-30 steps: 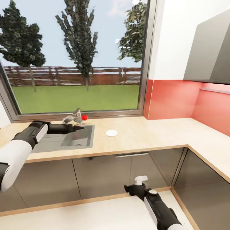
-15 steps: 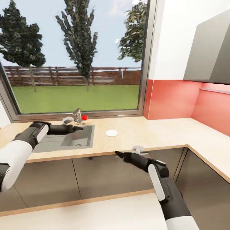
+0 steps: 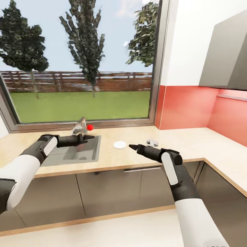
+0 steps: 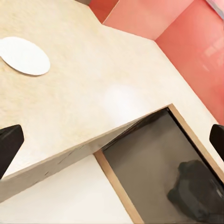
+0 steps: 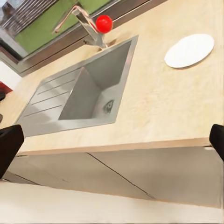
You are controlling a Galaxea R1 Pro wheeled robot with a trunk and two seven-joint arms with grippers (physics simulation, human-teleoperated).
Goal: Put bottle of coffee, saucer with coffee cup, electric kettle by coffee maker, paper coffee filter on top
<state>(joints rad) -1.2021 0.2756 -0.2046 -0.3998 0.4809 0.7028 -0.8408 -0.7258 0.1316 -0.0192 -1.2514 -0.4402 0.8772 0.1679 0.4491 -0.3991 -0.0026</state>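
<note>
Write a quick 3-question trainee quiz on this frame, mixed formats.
1. True or false: the saucer lies in the sink.
2. Which is nearer the saucer: A) left gripper B) right gripper?
3. Fill in: the tap has a ___ knob.

Key: 1. False, it lies on the kitchen countertop, beside the sink. 2. B. 3. red.
</note>
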